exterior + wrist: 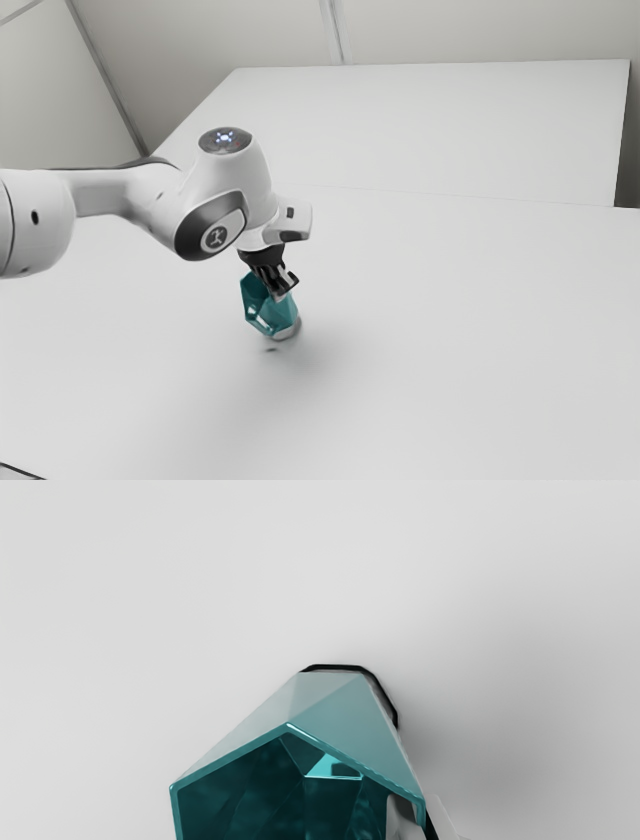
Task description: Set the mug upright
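Note:
The teal faceted mug is tilted in the exterior view, its pale base toward the lower right and its mouth toward the upper left. My gripper comes down at a slant onto its rim. In the wrist view the mug shows its open mouth, dark inside, with the base farther away. There the gripper is shut on the mug's wall, one finger inside the mouth and the other outside. Part of the mug is cut off by the wrist view's edge.
The white table surrounds the mug. A small dark spot lies just below the base in the exterior view. Behind stands another white surface, and a dark line crosses the exterior view's lower left corner.

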Controlling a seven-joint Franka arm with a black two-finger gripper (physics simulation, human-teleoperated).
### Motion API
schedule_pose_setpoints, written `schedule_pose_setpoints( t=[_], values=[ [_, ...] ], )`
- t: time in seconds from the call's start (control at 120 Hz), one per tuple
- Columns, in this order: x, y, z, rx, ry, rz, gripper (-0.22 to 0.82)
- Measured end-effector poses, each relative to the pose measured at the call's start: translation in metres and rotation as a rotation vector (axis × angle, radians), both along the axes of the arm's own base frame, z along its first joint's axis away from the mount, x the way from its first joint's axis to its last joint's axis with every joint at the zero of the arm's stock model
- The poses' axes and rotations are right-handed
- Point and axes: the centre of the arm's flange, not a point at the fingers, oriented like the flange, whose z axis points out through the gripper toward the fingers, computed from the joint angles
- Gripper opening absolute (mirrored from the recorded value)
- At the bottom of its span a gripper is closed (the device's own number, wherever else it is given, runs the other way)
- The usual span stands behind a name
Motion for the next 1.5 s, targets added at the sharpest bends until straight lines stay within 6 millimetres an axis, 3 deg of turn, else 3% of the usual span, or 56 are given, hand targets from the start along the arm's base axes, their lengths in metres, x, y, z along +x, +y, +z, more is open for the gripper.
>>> schedule_pose_setpoints(
  t=[0.242,0.475,0.642,0.817,0.942,1.5],
  values=[
    [0.003,-0.001,-0.007,-0.004,-0.004,0.014,-0.17],
    [0.003,-0.004,-0.002,-0.015,-0.02,0.021,0.04],
    [0.004,-0.009,0.011,-0.037,-0.042,0.029,0.26],
    [0.005,-0.025,0.034,-0.079,-0.061,0.029,0.44],
    [0.016,-0.022,0.062,-0.104,-0.049,0.068,0.5],
    [0.044,0.01,0.14,-0.113,0.076,0.177,0.58]
  ],
)
